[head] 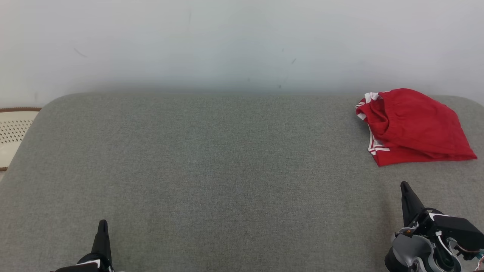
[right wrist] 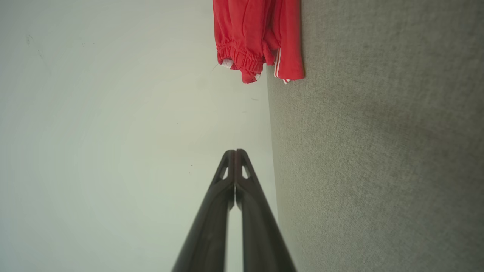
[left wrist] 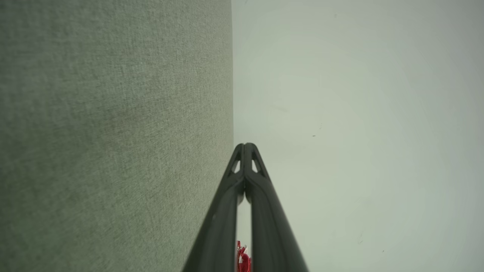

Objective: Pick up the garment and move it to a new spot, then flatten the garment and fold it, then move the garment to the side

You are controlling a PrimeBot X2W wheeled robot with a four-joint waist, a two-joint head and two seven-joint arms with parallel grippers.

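The red shorts (head: 414, 126) lie as a compact folded bundle at the far right of the grey upholstered surface (head: 227, 170), clear of the left gripper (head: 102, 224) and right gripper (head: 405, 187), both pressed together and empty, so the task appears complete.

The left gripper (head: 102, 223) is matte black. Its long fingers (left wrist: 223, 219) taper to rounded tips, each with a small triangular cut-out, and a white stripe marks its base. The right gripper (head: 404, 184) is the same black wedge, mounted on a glossy grey rounded wrist housing (head: 406, 249) with white trim and thin looping cables (head: 439, 238).
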